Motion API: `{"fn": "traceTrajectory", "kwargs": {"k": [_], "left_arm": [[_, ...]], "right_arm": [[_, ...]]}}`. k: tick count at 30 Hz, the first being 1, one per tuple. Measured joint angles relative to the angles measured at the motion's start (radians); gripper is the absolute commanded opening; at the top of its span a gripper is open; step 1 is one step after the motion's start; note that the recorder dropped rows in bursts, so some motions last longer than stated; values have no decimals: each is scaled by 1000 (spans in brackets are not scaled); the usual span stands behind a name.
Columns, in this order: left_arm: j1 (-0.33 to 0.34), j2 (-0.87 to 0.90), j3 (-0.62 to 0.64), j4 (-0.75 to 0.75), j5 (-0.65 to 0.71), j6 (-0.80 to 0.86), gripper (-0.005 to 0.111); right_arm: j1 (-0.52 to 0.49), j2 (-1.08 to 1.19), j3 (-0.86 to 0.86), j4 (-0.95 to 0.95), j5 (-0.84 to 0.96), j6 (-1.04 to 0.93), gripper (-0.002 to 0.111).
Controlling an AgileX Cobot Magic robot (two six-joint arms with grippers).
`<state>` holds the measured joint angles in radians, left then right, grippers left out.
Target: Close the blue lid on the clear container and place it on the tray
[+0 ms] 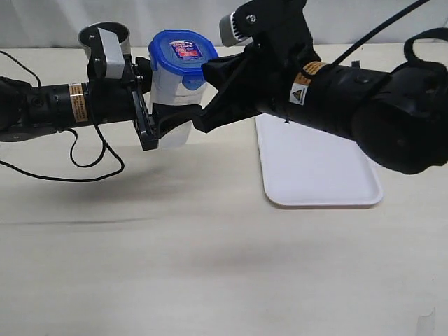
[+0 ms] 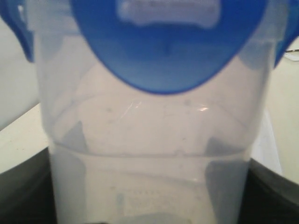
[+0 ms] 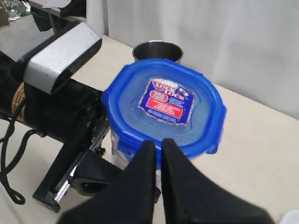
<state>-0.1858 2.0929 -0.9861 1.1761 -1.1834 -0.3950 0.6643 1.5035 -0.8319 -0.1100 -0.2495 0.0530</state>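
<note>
The clear container [image 1: 171,105] stands upright with the blue lid [image 1: 183,50] sitting on its rim. My left gripper [image 1: 164,124] is closed round the container's lower body; its dark fingers [image 2: 275,191] flank the clear container [image 2: 149,140] in the left wrist view, where a flap of the blue lid [image 2: 168,51] hangs down. My right gripper [image 3: 159,142] is shut, with nothing between its fingers, its tips at the near edge of the blue lid [image 3: 166,100]. In the exterior view the right gripper [image 1: 207,70] meets the lid's right side. The white tray [image 1: 315,168] lies to the right.
A steel cup [image 1: 105,35] stands behind the left arm, close to the container; it also shows as the steel cup [image 3: 158,50] beyond the lid. A black cable [image 1: 84,164] loops on the table under the left arm.
</note>
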Motion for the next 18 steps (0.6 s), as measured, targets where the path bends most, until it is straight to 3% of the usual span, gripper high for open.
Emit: {"fn": "traceTrajectory", "kwargs": {"k": [4,11,18], "left_arm": [[0,0,0,-24,0,0,0],[0,0,0,-30,0,0,0],[0,0,0,-30,0,0,0]], "right_arm": [[0,-118,28,0,2,-15,4],[0,-439,216,0,-158,-89,4],[0,-817,379,37,-168,-167,4]]}}
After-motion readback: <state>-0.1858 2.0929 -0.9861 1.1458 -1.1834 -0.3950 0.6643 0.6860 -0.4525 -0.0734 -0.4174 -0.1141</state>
